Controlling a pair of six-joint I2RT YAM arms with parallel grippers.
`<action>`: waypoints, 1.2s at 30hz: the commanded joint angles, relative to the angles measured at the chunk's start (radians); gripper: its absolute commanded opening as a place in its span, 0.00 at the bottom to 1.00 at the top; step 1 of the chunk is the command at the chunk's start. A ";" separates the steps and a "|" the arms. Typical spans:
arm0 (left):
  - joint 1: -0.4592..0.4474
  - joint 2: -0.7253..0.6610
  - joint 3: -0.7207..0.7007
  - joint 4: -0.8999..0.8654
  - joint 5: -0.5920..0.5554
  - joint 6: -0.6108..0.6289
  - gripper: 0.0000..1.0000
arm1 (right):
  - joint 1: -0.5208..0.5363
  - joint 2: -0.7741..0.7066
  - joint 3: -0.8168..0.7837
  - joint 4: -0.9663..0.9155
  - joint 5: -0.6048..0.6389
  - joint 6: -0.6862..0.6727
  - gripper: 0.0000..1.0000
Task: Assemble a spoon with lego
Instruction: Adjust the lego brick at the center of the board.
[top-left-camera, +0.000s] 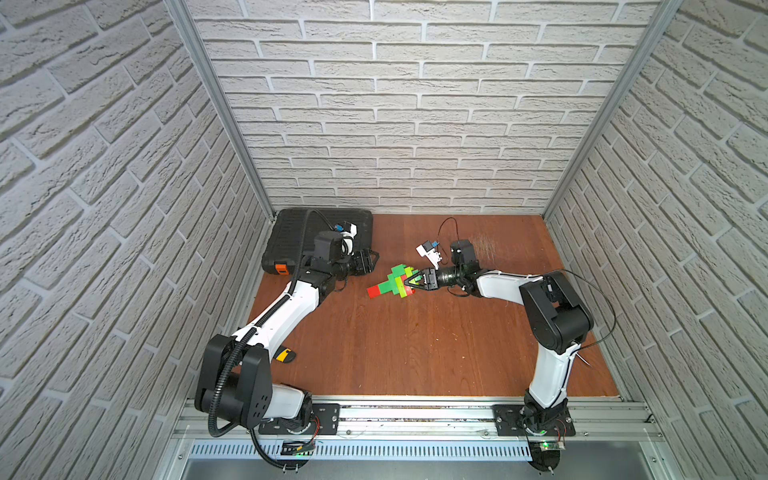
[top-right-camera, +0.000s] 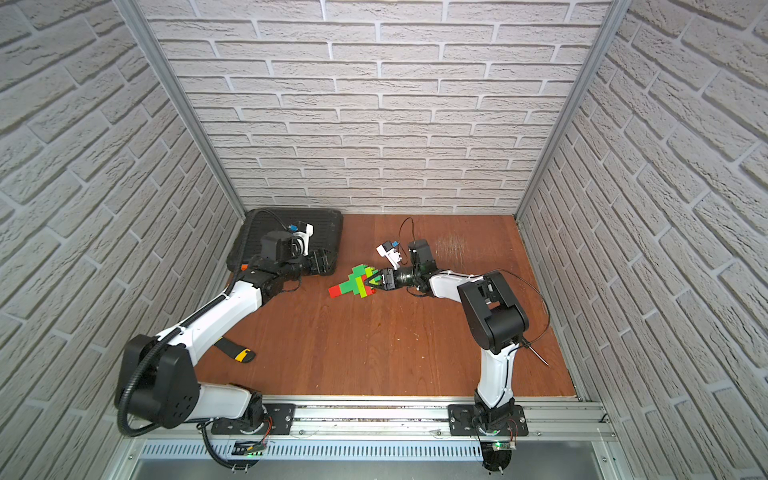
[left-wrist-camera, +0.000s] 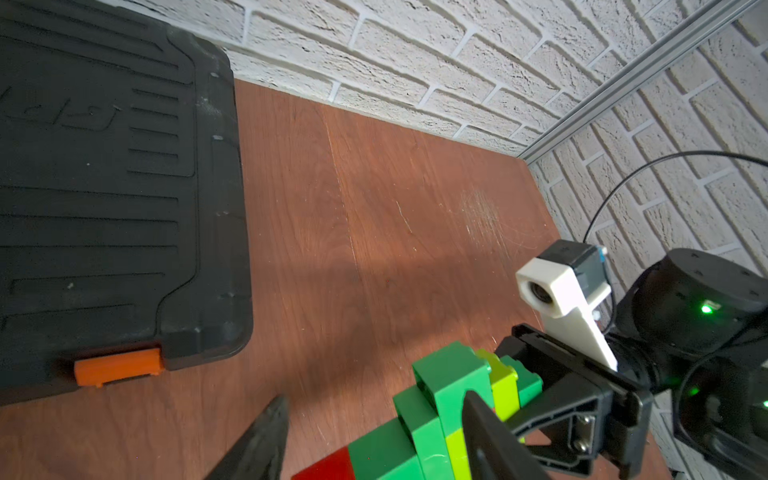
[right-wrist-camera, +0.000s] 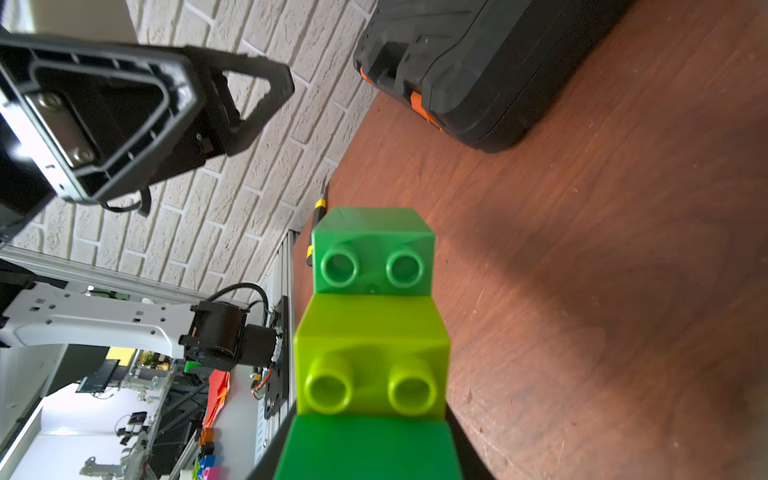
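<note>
At mid-frame in a top view the right gripper (top-left-camera: 417, 282) clamps the spoon (top-left-camera: 392, 285) by its head while the left gripper (top-left-camera: 372, 259), up-left of it, hangs half-open and empty, so the unsupported stem may sag or snap off.

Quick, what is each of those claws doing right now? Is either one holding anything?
Left gripper: open, holding nothing.
Right gripper: closed on the wide end of the spoon.
</note>
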 joint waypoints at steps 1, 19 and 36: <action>0.004 0.016 0.028 -0.010 0.012 0.011 0.65 | -0.019 0.086 -0.049 0.543 -0.005 0.326 0.12; -0.043 0.106 0.078 0.000 0.026 -0.001 0.66 | -0.035 0.252 -0.095 0.872 -0.051 0.514 0.13; -0.068 0.211 0.100 0.048 0.047 -0.028 0.65 | -0.047 0.375 -0.106 0.952 -0.069 0.535 0.14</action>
